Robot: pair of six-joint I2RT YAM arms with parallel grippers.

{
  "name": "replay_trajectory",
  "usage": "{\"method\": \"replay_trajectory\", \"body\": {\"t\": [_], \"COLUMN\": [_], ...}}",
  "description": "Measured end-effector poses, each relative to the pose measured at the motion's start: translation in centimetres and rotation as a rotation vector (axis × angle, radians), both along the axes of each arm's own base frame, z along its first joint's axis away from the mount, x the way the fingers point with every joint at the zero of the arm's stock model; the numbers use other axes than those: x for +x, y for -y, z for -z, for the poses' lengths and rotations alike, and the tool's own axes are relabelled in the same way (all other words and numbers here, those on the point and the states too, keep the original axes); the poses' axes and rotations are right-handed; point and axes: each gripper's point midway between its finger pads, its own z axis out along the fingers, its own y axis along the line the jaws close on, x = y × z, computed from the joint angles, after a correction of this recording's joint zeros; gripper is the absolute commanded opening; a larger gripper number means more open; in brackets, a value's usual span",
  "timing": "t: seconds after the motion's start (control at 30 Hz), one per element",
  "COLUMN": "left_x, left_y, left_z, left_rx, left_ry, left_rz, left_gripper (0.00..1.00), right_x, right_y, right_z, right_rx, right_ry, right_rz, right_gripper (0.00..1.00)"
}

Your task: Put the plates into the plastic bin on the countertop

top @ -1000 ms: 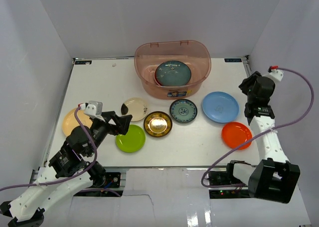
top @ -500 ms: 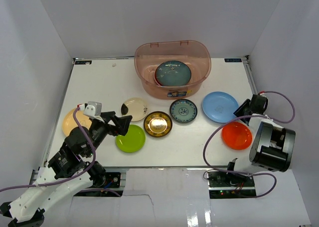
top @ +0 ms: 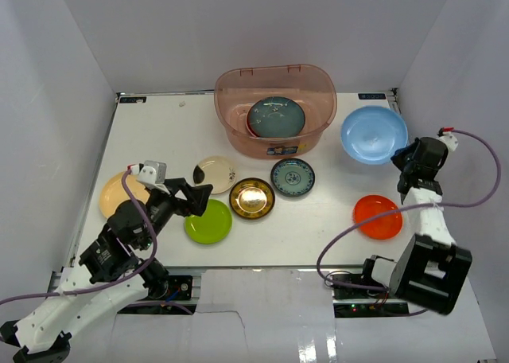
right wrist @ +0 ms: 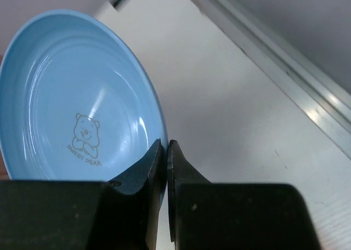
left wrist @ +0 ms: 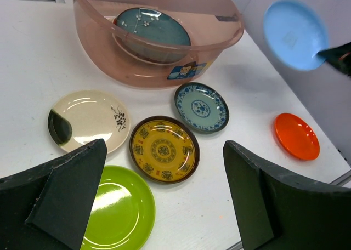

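Observation:
My right gripper [top: 404, 158] [right wrist: 166, 146] is shut on the rim of a light blue plate [top: 373, 134] [right wrist: 71, 102] [left wrist: 295, 26], held tilted in the air to the right of the plastic bin [top: 275, 108] [left wrist: 153, 47]. A dark teal plate [top: 275, 116] [left wrist: 152, 28] lies inside the bin. On the countertop [top: 167, 132] lie an orange plate [top: 378, 216] [left wrist: 296, 136], a blue patterned plate [top: 293, 177] [left wrist: 201, 107], a gold plate [top: 252, 197] [left wrist: 164, 148], a cream plate [top: 215, 173] [left wrist: 86, 120], a lime green plate [top: 208, 221] [left wrist: 115, 214] and a tan plate [top: 118, 193]. My left gripper [top: 197, 197] [left wrist: 164, 200] hangs open above the lime green plate's far left edge.
White walls [top: 64, 100] enclose the countertop on three sides. A metal rail [right wrist: 279, 69] runs along its right edge. The right arm's purple cable [top: 485, 180] loops near the right wall.
The right gripper has closed on the light blue plate and lifted it off the countertop, up and to the right, toward the bin's right side. The left arm has barely moved.

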Motion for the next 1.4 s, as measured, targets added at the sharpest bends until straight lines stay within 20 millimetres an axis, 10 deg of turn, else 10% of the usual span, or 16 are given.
{"method": "replay_trajectory", "body": {"t": [0.2,0.37,0.43,0.53,0.63,0.83,0.9,1.1,1.27,1.4], "left_x": [0.9,1.9,2.4,3.1,3.8,5.6,6.1,8.2,9.6,10.0], "left_y": [0.5,0.0,-0.4,-0.9,-1.3,-2.5,-3.1,-5.9,-9.5,-12.3], "left_z": [1.4,2.4,3.1,4.7,6.4,9.3,10.2,12.5,14.9,17.6], "left_rx": [0.053,0.093,0.119,0.172,0.228,0.323,0.351,0.407,0.425,0.467], "left_ry": [-0.04,-0.066,-0.085,-0.13,-0.179,-0.266,-0.295,-0.39,-0.505,-0.627], "left_rz": [-0.014,-0.074,-0.111,-0.167,-0.218,-0.313,-0.347,-0.481,-0.608,-0.694], "left_gripper": [0.96,0.93,0.93,0.93,0.93,0.92,0.91,0.88,0.83,0.74], "right_x": [0.9,8.1,11.8,16.6,19.4,18.8,18.3,18.8,17.3,9.8], "right_y": [-5.4,-16.9,-21.1,-25.1,-27.1,-28.1,-28.3,-29.4,-30.2,-31.4], "right_z": [-15.0,-24.3,-24.9,-21.4,-13.5,0.3,2.2,0.9,-3.4,-6.2], "right_rx": [-0.024,-0.073,-0.091,-0.126,-0.154,-0.167,-0.167,-0.166,-0.14,-0.035], "right_ry": [0.401,0.5,0.492,0.397,0.214,-0.096,-0.142,-0.083,0.014,0.129], "right_rz": [-0.145,-0.474,-0.577,-0.662,-0.713,-0.774,-0.782,-0.789,-0.837,-0.935], "right_gripper": [0.08,0.08,0.08,0.08,0.08,0.11,0.39,0.88,0.93,0.89]}}
